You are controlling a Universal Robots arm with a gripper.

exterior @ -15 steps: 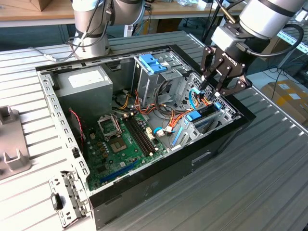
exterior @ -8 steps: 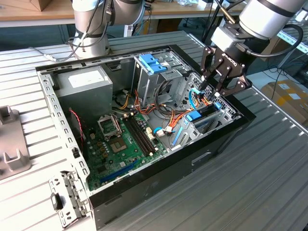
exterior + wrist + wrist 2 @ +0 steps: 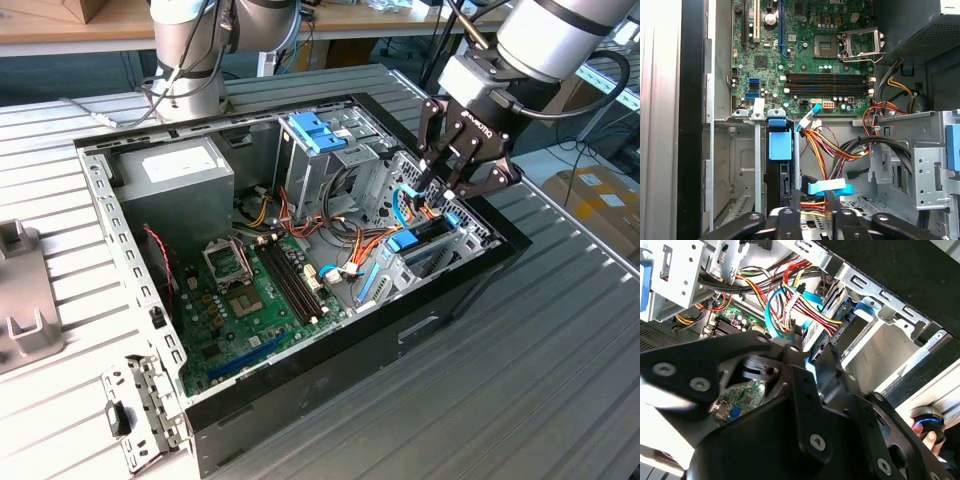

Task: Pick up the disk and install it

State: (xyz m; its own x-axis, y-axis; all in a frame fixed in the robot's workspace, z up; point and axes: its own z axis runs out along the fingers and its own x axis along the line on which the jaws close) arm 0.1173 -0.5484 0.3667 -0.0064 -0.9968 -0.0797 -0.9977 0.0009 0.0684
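1. Ribbed metal table: it carries the whole job.
2. Open computer case: it lies on its side on the table, and you look straight into it.
3. Green motherboard: it sits on the case floor, with four long memory slots across it.
4. Grey power supply box: it sits in the corner of the case at the exterior view's left.
5. Drive bay: a metal cage at the case's end on the exterior view's right.
6. The disk: it stands on edge in a slot of that bay, with its blue carrier end facing you.
7. Gripper: it hangs just above the bay. You have its fingers a narrow gap apart. They are just beside the disk.
8. Blue cable plug: it lies across the gap between the fingers.
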